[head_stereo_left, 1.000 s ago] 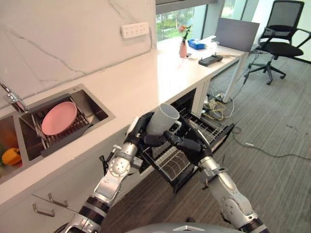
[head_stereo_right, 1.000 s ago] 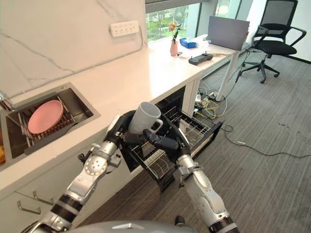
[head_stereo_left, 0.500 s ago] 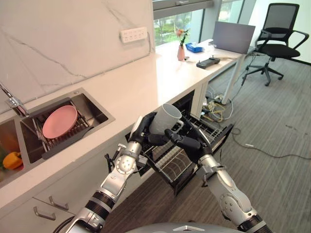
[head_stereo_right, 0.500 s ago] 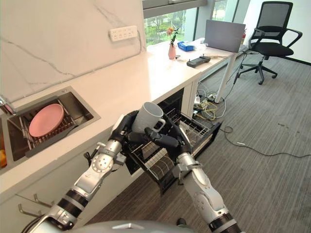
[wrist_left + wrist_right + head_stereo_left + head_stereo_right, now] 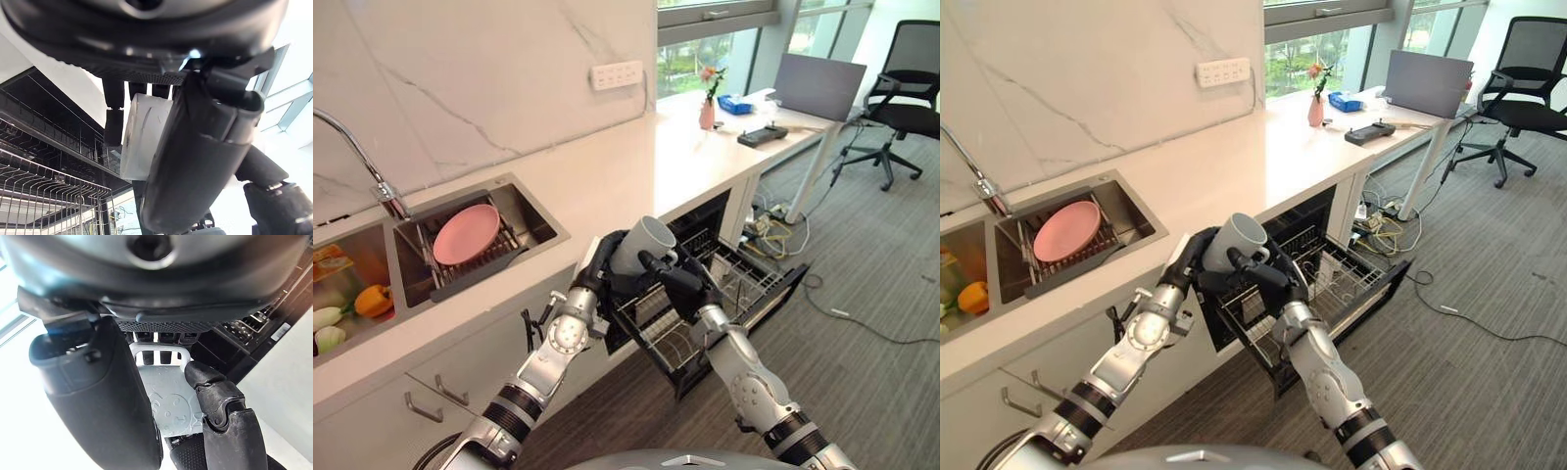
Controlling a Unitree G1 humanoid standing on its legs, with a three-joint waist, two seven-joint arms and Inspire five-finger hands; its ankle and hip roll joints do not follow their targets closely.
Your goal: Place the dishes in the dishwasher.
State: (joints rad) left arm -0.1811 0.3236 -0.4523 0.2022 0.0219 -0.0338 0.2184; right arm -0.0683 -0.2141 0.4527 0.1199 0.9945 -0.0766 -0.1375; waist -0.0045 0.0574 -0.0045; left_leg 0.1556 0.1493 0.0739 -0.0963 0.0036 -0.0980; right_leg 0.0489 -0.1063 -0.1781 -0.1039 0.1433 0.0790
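right hand (image 5: 1268,285): centre frame, fingers open at the mug's handle side. left hand (image 5: 1197,257): clasping the mug body. mug (image 5: 1233,242): white, tilted, held by the left hand alone above the dishwasher rack (image 5: 1327,277). advice: lower mouth-down between tines. pink plate (image 5: 1067,230): upper left, in sink (image 5: 1131,225) of the worktop (image 5: 1234,166).

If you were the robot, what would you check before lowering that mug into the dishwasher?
1. Left hand curled round the pale grey ceramic mug: ok.
2. Right hand also gripping the mug, at its handle side: not yet, fingers still open.
3. Black wire dishwasher rack pulled out: ok.
4. Free space in the rack below the mug: ok, wires look bare.
5. Mug turned mouth down for washing: not ok, mouth faces up.
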